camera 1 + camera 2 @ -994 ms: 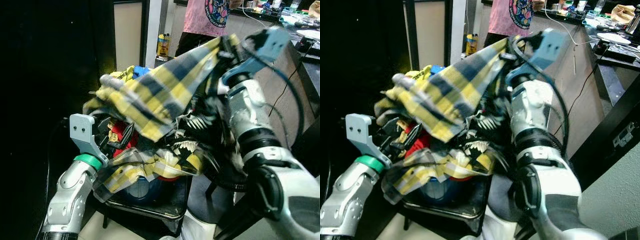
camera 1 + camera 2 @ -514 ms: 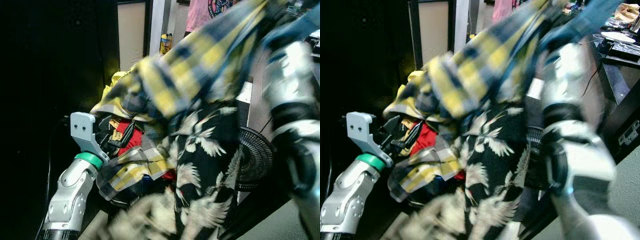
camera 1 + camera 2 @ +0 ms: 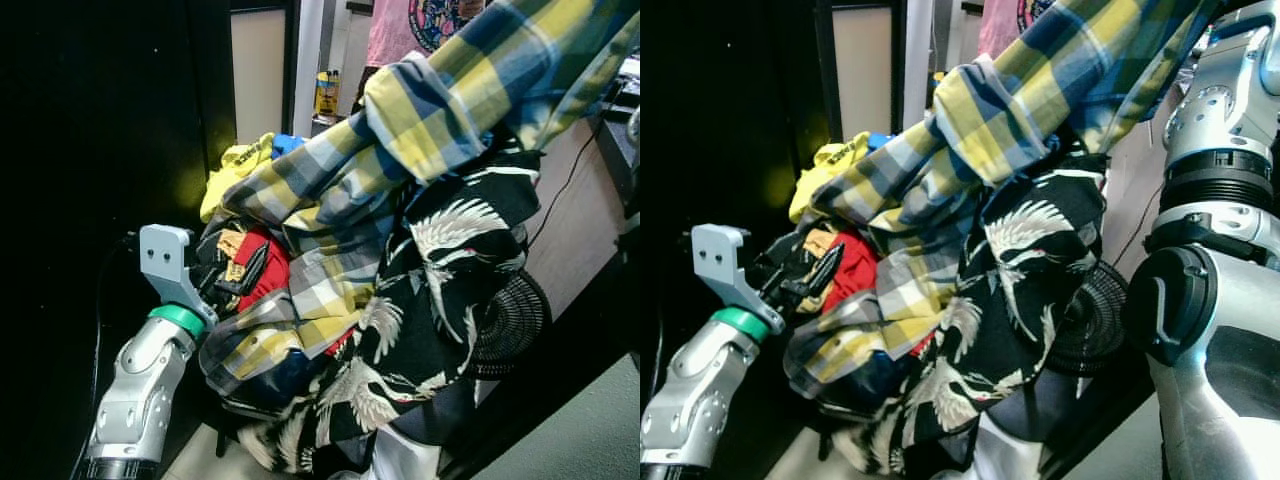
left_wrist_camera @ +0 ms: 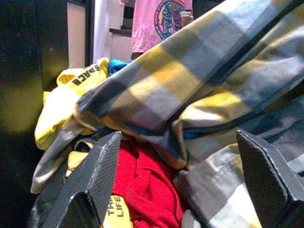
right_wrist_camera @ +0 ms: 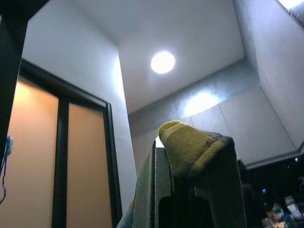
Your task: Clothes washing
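Note:
My right gripper [image 5: 190, 209] is raised toward the ceiling and shut on a yellow and blue plaid shirt [image 3: 450, 100], whose edge [image 5: 190, 147] pokes out between the fingers. The shirt stretches from the upper right down to a heap of clothes. Under it hangs a black shirt with white crane print [image 3: 440, 300]. The heap holds a red garment [image 3: 268, 275], a yellow garment [image 3: 235, 165] and a second plaid piece [image 3: 270, 345]. My left gripper [image 4: 185, 190] is open at the heap's left side, its fingers [image 3: 240, 275] against the red garment.
A dark wall and door [image 3: 100, 120] stand at the left. A black fan [image 3: 510, 325] sits low behind the hanging shirt. A person in a pink shirt [image 3: 415, 20] stands at the back. My right arm [image 3: 1225, 150] rises at the right.
My right arm has gone up and to the right, pulling the plaid shirt higher. The black crane-print shirt now hangs down in front of the heap. The left arm has not moved.

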Robot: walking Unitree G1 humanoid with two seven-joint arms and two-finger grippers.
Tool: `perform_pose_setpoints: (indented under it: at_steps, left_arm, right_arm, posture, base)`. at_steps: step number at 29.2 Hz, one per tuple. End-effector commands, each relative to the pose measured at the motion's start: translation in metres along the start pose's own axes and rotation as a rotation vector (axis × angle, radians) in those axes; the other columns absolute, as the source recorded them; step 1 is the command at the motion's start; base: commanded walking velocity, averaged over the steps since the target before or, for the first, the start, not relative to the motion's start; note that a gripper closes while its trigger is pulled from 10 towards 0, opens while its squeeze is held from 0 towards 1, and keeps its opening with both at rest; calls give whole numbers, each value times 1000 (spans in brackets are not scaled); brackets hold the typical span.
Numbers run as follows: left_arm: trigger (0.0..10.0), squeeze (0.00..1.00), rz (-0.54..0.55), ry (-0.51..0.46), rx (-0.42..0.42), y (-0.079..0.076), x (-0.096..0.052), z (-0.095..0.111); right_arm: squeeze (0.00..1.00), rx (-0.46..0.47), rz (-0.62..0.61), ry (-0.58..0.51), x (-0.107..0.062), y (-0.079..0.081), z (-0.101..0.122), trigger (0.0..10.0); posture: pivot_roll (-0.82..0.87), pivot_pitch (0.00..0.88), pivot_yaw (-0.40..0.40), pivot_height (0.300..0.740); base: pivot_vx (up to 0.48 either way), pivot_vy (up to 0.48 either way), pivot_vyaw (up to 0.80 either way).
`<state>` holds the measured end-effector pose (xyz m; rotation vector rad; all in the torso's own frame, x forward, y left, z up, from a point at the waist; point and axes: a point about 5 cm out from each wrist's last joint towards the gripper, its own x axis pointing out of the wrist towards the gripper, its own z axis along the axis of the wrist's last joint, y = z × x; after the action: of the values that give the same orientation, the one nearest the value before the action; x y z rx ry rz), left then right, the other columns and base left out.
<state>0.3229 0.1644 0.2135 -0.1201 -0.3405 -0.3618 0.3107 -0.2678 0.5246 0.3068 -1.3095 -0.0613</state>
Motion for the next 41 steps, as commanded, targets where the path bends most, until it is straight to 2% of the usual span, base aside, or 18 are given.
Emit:
perform_pose_setpoints:
  at_steps: [1,5,7,12,13,14,15,18,21,24,28,29,31,33,34,35,37,41]
  left_arm:
    - [10000,0,1,0,0,1,-1,-1]
    - [10000,0,7,0,4,3,-4,-1]
    - [10000,0,7,0,4,3,-4,-1]
    - [10000,0,3,4,-2,-1,-3,-4]
    - [10000,0,1,4,-3,-2,-2,-4]
    - [10000,0,0,3,-4,-3,-2,-4]
    - [10000,0,-1,3,-4,-3,-1,-3]
    - [10000,0,-2,3,-3,-2,-1,-3]
    - [10000,0,-1,6,4,-1,-1,-3]
    - [10000,0,0,7,6,-1,-1,-3]
    - [10000,0,5,12,11,0,-4,-3]
    - [10000,0,5,12,11,0,-4,-3]
    - [10000,0,4,19,14,-1,-4,-5]
    - [10000,0,4,19,14,-1,-4,-5]
    - [10000,0,4,22,15,-1,-4,-5]
    - [10000,0,4,22,15,-1,-4,-5]
    - [10000,0,7,31,24,-2,-5,-7]
    - [10000,0,15,30,26,-2,-5,-7]
  right_arm:
    - [0,-8,20,-250,30,4,64,0]
    - [0,-13,109,-381,52,22,113,0]
    - [0,-13,109,-381,52,22,113,0]
    - [0,-88,202,-114,38,34,53,0]
    - [0,-90,224,-47,31,36,36,1373]
    - [0,-88,238,-5,27,37,26,1373]
    - [0,-85,253,62,18,38,8,10000]
    - [0,-83,298,209,-7,42,-30,10000]
    - [0,-65,373,461,-62,46,-90,10000]
    - [0,-60,381,507,-74,46,-100,10000]
    - [0,-17,473,753,-131,52,-135,10000]
    - [0,-17,473,753,-131,52,-135,10000]
    - [0,-21,613,962,-172,56,-153,10000]
    - [0,-21,613,962,-172,56,-153,10000]
    - [0,-5,670,1066,-199,57,-160,10000]
    - [0,-5,670,1066,-199,57,-160,10000]
    - [0,11,699,1156,-233,61,-163,10000]
    - [0,26,636,1142,-243,62,-161,10000]
  posture:
    - [-25,15,2,740]
    - [-29,13,2,740]
    - [-29,13,2,740]
    - [-30,10,4,740]
    - [-30,10,4,740]
    - [-29,11,5,740]
    - [-30,10,5,740]
    - [-31,11,6,740]
    - [-31,11,6,740]
    - [-31,11,6,740]
    - [-25,14,1,740]
    - [-25,14,1,740]
    - [-25,14,1,740]
    - [-25,14,1,740]
    - [-27,15,-4,740]
    - [-27,15,-4,740]
    - [-27,16,-3,740]
    - [-28,18,0,740]
  base:
    - [0,0,0]
    - [0,0,0]
    - [0,0,0]
    - [0,0,0]
    - [0,0,0]
    - [0,0,0]
    - [0,0,0]
    - [0,0,0]
    - [0,0,0]
    - [0,0,0]
    - [0,0,0]
    - [0,0,0]
    - [0,0,0]
    - [0,0,0]
    - [0,0,0]
    - [0,0,0]
    - [0,0,0]
    - [0,0,0]
